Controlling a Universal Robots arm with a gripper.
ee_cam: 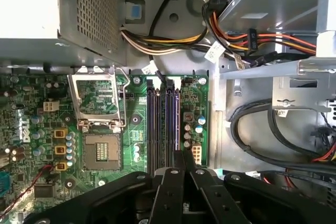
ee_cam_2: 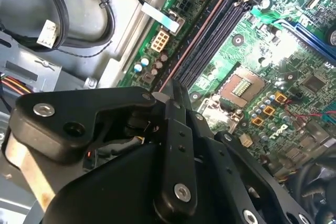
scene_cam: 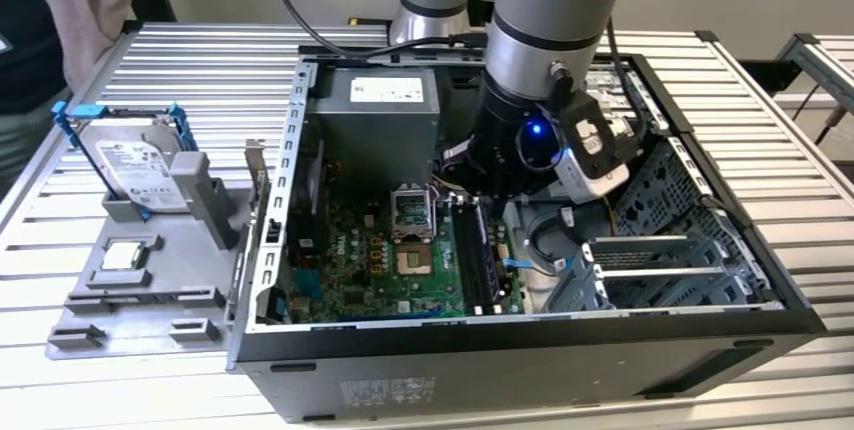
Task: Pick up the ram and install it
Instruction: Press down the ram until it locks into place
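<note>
The tool (ee_cam_2: 176,94) was pressed together on the thin ram (ee_cam_2: 195,39), which stood over the slots (ee_cam: 163,121) near the case's (scene_cam: 747,250) middle. If the ram sat crooked, pushing could bend it or hurt the board (ee_cam: 31,108).

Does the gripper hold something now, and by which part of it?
It cannot be told. The gripper is low over the memory slots of the open computer; no held part is visible.

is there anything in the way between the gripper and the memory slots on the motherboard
Nothing visible does. The gripper hangs inside the open computer case, directly over the RAM slots, and both wrist views show a RAM stick in the slots ahead of it. The cables lie off beyond the slots' far end.
</note>
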